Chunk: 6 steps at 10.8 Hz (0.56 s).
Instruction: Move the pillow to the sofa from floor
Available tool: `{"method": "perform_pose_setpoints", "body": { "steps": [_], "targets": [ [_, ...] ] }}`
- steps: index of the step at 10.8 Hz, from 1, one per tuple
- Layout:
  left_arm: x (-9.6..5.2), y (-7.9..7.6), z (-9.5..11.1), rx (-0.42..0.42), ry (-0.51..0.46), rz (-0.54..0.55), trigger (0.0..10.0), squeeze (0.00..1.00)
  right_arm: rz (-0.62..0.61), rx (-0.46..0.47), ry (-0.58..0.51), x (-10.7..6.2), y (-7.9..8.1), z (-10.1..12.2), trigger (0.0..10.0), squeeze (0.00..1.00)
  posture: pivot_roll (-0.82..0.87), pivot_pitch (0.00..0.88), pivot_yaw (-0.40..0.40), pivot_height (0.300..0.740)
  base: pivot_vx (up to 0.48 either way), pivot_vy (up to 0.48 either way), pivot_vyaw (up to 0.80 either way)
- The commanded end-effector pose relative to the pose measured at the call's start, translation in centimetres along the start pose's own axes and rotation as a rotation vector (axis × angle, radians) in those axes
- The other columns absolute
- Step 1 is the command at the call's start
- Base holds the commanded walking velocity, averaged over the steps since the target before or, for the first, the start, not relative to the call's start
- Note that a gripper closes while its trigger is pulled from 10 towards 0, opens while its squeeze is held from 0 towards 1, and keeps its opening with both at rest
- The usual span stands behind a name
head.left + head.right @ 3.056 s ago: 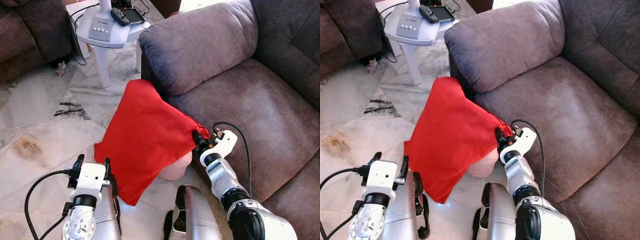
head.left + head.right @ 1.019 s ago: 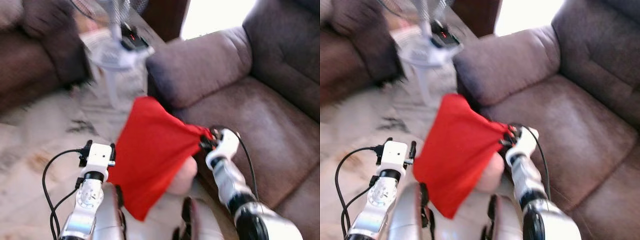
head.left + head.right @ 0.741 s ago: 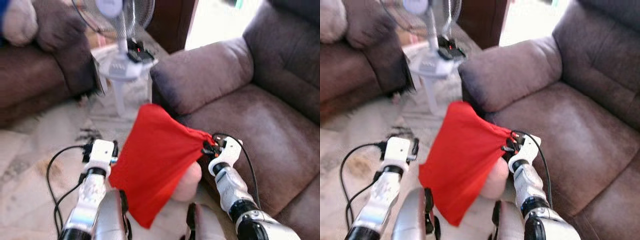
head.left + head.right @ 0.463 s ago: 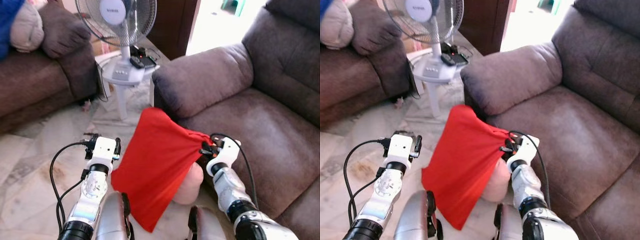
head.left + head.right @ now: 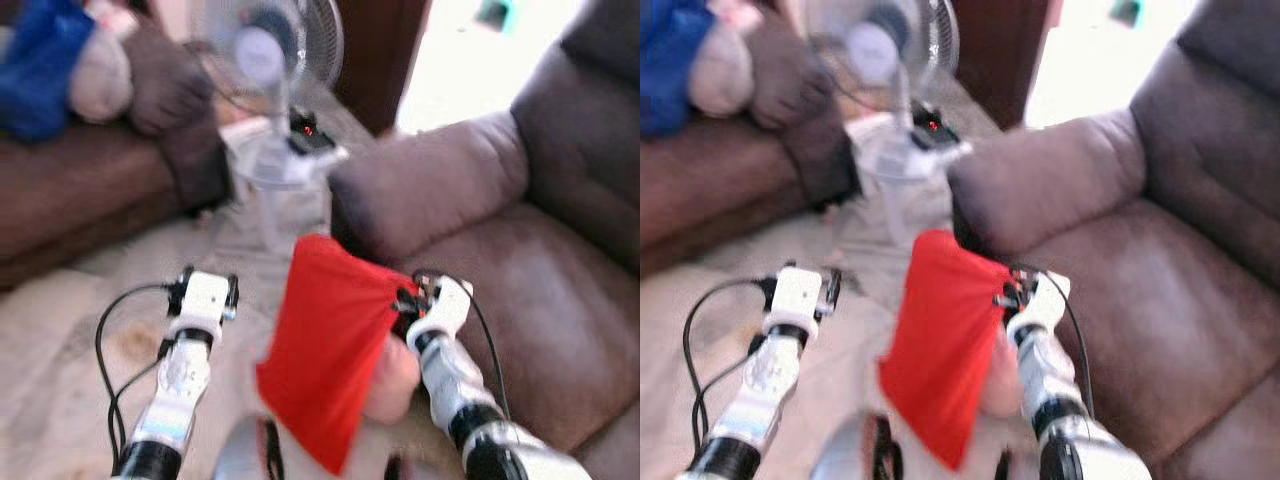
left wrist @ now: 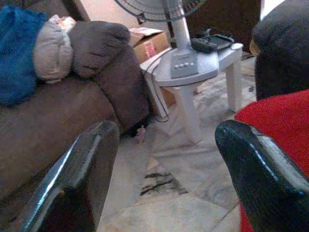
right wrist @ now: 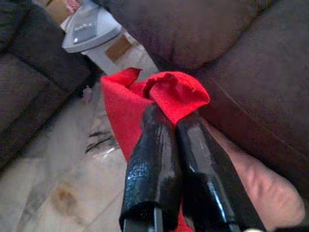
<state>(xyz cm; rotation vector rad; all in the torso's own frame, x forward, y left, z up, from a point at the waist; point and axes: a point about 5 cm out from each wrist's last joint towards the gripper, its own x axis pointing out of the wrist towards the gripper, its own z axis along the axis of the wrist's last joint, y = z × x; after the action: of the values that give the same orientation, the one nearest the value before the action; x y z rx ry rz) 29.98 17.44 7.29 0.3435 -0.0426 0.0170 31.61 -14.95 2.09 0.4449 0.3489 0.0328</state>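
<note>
One corner of the red pillow [image 5: 330, 365] is pinched tight by the right tool [image 7: 171, 123], whose two black fingers [image 7: 152, 159] are squeezed together on a bunched bit of the cloth. Because it is held by just that corner, the rest of the pillow hangs down loose, off the floor [image 5: 70, 330] and just beside the front edge of the grey-brown sofa [image 5: 540, 280]. It looks like it is held high so it can be swung over onto the sofa seat, which is right next to the right arm.

The left tool [image 6: 164, 154] is held out over the floor with its fingers wide apart, and nothing is held in it. It seems to be kept out of the way.

The head views are blurry, so the grip is hard to make out there; the pinched cloth is seen clearly in the right wrist view. A white fan [image 6: 186, 58] on its stand and a second sofa [image 6: 72, 111] with a blue thing on it are seen sharply in the left wrist view.
</note>
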Motion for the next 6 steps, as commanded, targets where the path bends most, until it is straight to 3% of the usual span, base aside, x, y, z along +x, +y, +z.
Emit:
{"method": "perform_pose_setpoints", "body": {
  "steps": [1, 6],
  "targets": [
    [0.1, 0.05, 0.01, -0.011, -0.005, -0.002, 10.0, 0.0, -0.004, -0.019, -0.099, 0.21, -0.22, 1.94, 10.0, 0.0, 0.09, 0.0, -0.056, 0.74, 0.0, 0.0, 0.0],
    [0.23, 0.05, 0.32, -0.005, -0.028, -0.013, 10.0, 0.0, -0.001, -0.012, -0.105, 0.25, -0.09, 1.99, 10.0, 0.0, 0.1, 0.0, -0.044, 0.74, 0.0, 0.0, 0.0]
  ]
}}
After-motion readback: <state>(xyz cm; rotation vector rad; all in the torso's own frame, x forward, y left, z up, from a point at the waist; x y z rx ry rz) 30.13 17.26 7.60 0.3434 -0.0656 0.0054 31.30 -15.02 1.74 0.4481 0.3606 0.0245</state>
